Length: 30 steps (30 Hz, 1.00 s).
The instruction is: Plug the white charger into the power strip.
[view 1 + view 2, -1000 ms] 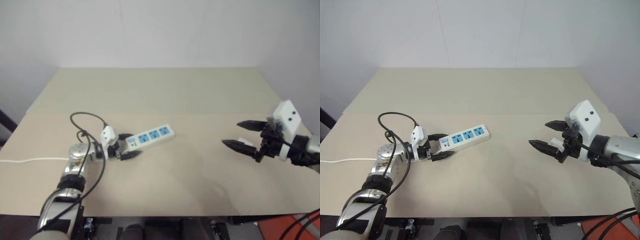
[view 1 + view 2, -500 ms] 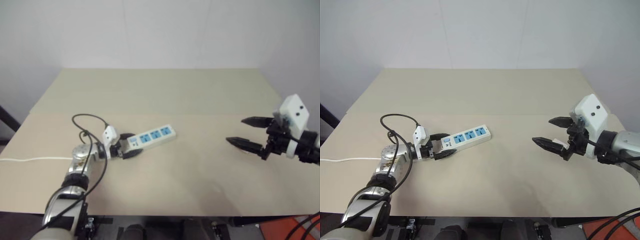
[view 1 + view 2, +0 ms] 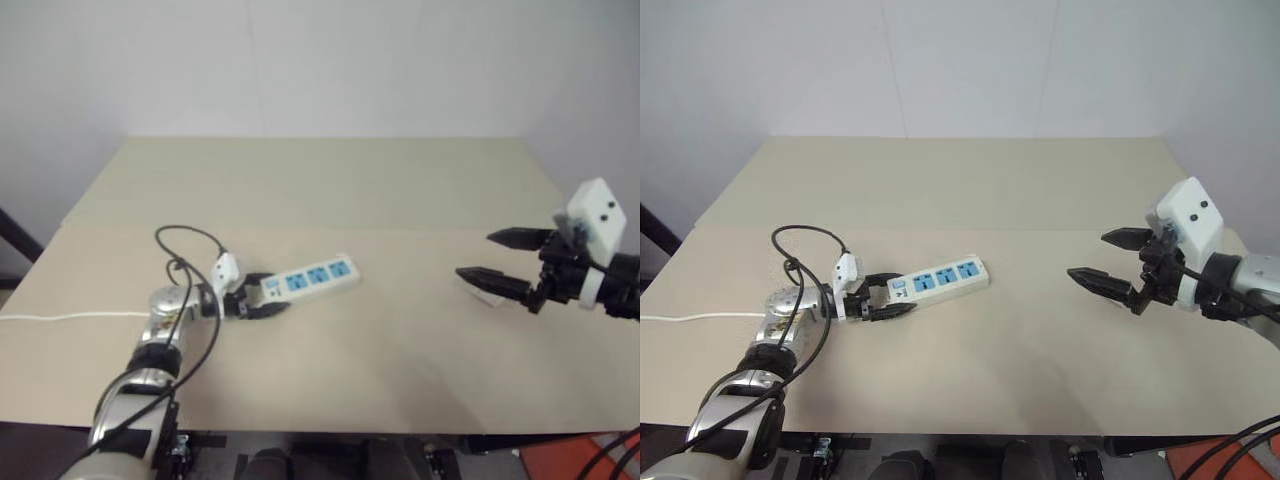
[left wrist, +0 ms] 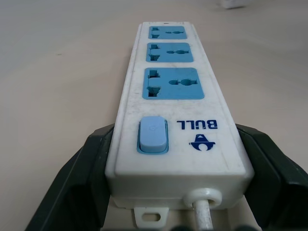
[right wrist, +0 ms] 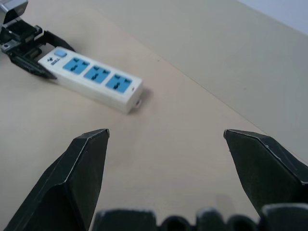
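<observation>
Left gripper (image 3: 883, 302) clenched on switch end of long white three-socket power strip (image 3: 940, 279); right gripper (image 3: 1110, 262) spread wide, holding nothing, above beige table (image 3: 990, 190).

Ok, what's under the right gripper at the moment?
The white charger lies on the table below the open right gripper; one finger covers part of it, so its prongs can't be seen.
</observation>
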Each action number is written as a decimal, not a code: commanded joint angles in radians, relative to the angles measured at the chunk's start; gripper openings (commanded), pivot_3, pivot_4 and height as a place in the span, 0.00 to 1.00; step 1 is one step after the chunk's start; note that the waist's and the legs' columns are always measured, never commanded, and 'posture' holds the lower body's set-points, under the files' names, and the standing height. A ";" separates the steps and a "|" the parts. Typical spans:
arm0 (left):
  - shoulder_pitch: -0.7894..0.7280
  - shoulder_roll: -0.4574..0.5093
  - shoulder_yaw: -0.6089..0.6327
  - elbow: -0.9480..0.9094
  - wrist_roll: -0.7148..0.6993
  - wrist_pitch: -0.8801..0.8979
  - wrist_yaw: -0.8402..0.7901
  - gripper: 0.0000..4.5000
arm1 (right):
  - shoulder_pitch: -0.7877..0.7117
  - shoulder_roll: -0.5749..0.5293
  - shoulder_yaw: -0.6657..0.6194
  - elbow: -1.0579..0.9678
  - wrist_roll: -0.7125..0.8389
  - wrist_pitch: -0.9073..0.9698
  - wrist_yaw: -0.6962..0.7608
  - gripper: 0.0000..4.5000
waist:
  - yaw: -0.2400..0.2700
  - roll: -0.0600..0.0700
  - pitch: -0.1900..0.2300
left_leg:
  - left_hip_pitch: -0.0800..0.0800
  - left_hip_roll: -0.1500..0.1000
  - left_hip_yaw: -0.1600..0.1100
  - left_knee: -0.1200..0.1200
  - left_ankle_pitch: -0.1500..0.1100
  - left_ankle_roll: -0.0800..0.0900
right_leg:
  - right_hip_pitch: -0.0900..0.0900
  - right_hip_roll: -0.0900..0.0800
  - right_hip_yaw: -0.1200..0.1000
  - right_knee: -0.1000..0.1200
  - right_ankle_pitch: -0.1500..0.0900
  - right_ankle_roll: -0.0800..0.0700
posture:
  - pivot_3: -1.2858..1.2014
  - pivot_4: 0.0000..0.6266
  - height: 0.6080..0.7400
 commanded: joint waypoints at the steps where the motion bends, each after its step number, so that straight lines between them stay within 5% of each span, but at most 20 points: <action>1: -0.050 -0.022 -0.033 -0.091 -0.024 0.038 -0.081 0.73 | -0.086 -0.067 0.027 0.079 0.005 0.047 0.012 1.00 | 0.000 0.000 0.000 | -0.001 0.000 0.000 0.000 0.000 0.000 | -0.001 0.000 0.000 0.000 0.000 0.000 | 0.52 0.24 1.00; 8: -0.086 -0.055 -0.099 -0.130 0.007 0.057 -0.137 0.73 | -0.456 -0.200 0.434 0.329 -0.121 0.273 0.040 1.00 | -0.012 -0.001 0.001 | -0.004 0.000 0.000 0.000 0.000 0.000 | -0.005 0.000 0.000 -0.001 0.000 0.000 | 0.52 0.24 1.00; 16: -0.057 -0.073 -0.161 -0.163 0.053 0.044 -0.124 0.73 | -0.845 -0.118 0.943 0.668 -0.443 0.227 0.283 1.00 | -0.020 0.000 0.000 | -0.011 0.000 0.000 0.000 0.000 0.000 | -0.009 0.000 -0.001 -0.009 0.001 0.001 | 0.52 0.24 1.00; 22: -0.009 -0.063 -0.174 -0.216 0.082 0.060 -0.051 0.73 | -0.921 -0.012 1.069 0.871 -0.614 0.103 0.402 1.00 | -0.016 0.000 0.000 | -0.014 -0.001 0.000 0.001 0.000 0.000 | -0.009 -0.002 -0.004 -0.011 0.002 0.003 | 0.52 0.24 1.00; 30: 0.103 -0.048 -0.190 -0.403 0.054 0.187 -0.012 0.73 | -0.904 0.064 1.082 0.994 -0.750 -0.022 0.478 1.00 | -0.019 0.001 0.000 | -0.014 -0.002 0.000 0.001 0.001 -0.001 | -0.010 -0.003 -0.004 -0.010 0.002 0.003 | 0.52 0.24 1.00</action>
